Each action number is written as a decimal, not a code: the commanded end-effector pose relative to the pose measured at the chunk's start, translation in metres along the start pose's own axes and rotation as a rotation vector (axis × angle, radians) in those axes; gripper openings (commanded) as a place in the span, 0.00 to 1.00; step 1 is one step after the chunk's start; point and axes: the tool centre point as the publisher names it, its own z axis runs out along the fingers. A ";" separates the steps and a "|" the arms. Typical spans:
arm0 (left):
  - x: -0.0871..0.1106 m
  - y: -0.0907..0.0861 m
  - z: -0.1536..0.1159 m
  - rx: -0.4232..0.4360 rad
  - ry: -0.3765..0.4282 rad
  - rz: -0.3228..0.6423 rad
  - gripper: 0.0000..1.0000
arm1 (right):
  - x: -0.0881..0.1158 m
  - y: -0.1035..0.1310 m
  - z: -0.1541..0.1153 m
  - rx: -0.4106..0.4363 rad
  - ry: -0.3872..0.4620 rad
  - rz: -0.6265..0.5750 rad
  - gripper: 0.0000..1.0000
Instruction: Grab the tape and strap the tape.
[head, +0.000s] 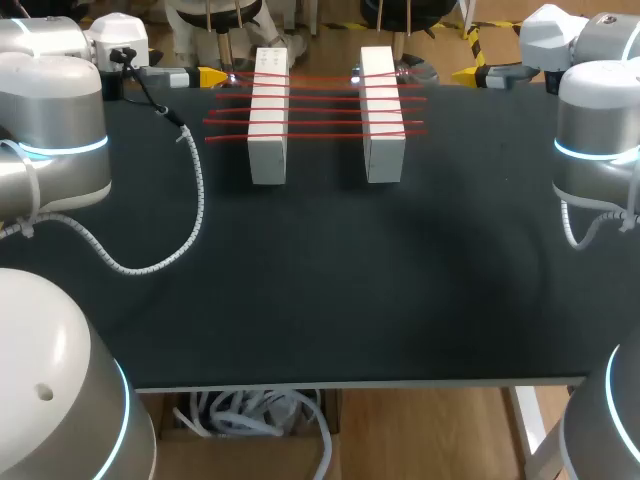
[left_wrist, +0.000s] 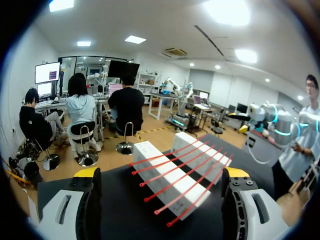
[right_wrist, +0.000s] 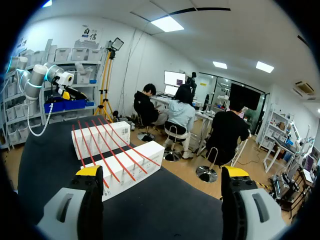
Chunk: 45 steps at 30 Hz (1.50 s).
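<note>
black table (head: 320, 280), far edge: left gripper (head: 210, 76) fingers spread, nothing between. left white box (head: 268, 130) and right white box (head: 383, 130) carry red tape (head: 320, 110) strips across both. right gripper (head: 467, 74) spread too. from the head view, each gripper's fingers overlap.

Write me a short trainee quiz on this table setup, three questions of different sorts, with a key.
1. True or false: the red straps lie across both white boxes.
2. Where is the left gripper?
A) clamped on a strap
B) beside the boxes at the far edge of the table, holding nothing
C) resting on top of a box
3. Fill in: the fingers of the right gripper stand ___, with nothing between them.

Key: 1 true; 2 B; 3 open.
</note>
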 end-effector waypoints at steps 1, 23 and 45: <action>0.000 0.000 0.000 0.000 0.000 0.000 1.00 | 0.000 0.000 0.000 0.000 0.000 0.000 1.00; 0.006 0.005 -0.005 0.015 0.064 0.105 1.00 | 0.000 0.000 0.000 0.000 0.000 0.000 1.00; 0.050 0.036 -0.023 0.036 0.360 0.432 1.00 | 0.000 0.000 0.000 0.000 0.000 0.000 1.00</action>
